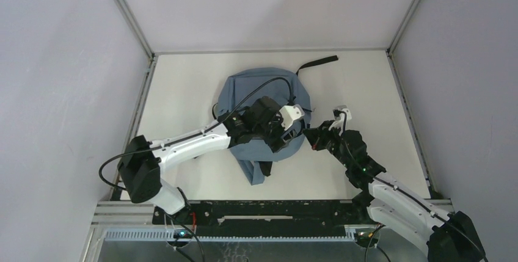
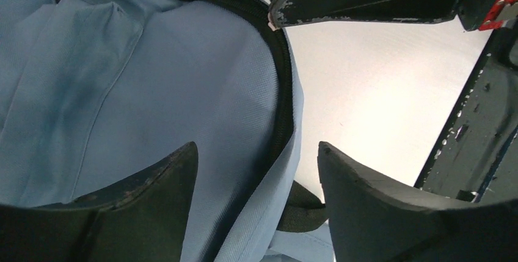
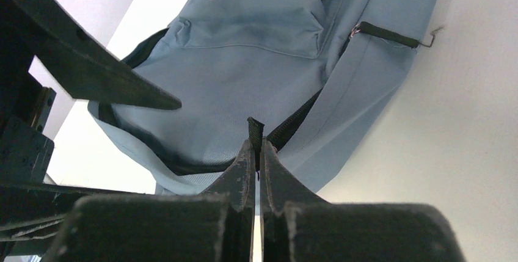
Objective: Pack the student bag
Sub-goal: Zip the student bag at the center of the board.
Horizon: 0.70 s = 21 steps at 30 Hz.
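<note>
Two claws: both at zip edge of student bag [image 1: 238, 88].
Left gripper [image 2: 256, 149]: wide, astride it.
Right gripper [image 3: 256, 147]: pinching black tab [image 3: 255, 126].

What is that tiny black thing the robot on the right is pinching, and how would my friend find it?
On the white table lies a big blue student bag. Follow the black zip line along its right side to the right end effector, shut on a small black tab. Unlike the long black strap at the bag's far end, it is short and pinched.
</note>
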Tool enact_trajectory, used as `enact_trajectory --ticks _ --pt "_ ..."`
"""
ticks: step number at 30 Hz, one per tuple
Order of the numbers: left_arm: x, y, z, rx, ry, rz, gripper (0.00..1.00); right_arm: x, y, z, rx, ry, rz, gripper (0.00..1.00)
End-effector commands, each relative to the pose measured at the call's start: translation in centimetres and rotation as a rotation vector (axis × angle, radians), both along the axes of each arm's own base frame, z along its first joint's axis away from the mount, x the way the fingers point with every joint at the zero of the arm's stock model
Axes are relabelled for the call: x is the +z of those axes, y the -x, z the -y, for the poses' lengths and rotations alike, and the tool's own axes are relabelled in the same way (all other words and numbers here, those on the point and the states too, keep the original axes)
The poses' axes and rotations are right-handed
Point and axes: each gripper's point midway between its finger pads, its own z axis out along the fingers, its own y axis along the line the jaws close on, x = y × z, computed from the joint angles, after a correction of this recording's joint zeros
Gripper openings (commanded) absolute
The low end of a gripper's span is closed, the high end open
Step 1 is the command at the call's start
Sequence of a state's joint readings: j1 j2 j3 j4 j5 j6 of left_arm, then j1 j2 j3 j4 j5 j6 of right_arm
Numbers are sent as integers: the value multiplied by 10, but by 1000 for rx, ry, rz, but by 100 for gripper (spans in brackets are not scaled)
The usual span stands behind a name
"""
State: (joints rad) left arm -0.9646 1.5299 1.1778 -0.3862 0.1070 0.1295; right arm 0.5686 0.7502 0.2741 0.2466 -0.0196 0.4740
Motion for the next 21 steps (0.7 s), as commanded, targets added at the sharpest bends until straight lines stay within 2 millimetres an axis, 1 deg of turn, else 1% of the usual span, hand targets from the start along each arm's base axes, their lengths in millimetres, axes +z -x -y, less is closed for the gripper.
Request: enact_trajectory --ticks 1,3,5,7,8,9,12,15,20,21 --pt "12 0 18 -62 30 8 65 34 -11 -6 -4 -68 73 0" --pt "1 -3 13 -78 -30 -1 48 35 -12 -6 -9 -67 62 0" --pt "-7 -5 10 -80 -63 -28 27 36 -13 -5 -17 -70 55 0" --pt "-13 -2 8 -86 -81 -61 9 37 -14 -4 -21 -77 52 0" --pt "-14 1 7 -87 -85 -75 2 37 -15 -3 -23 -79 51 0" --pt "-14 3 6 -84 -86 -85 0 36 -16 -2 -29 -79 46 0" --pt "-15 12 -4 -56 -87 -123 0 30 -20 4 -51 -62 32 0" --pt "-17 27 -16 -48 -71 -159 0 20 -27 12 -88 -41 2 0" --pt "-26 54 -35 -40 -44 -221 0 8 -49 22 -132 -28 -23 0" --pt "-31 60 -40 -38 -48 -234 0 4 -56 25 -146 -15 -31 0"
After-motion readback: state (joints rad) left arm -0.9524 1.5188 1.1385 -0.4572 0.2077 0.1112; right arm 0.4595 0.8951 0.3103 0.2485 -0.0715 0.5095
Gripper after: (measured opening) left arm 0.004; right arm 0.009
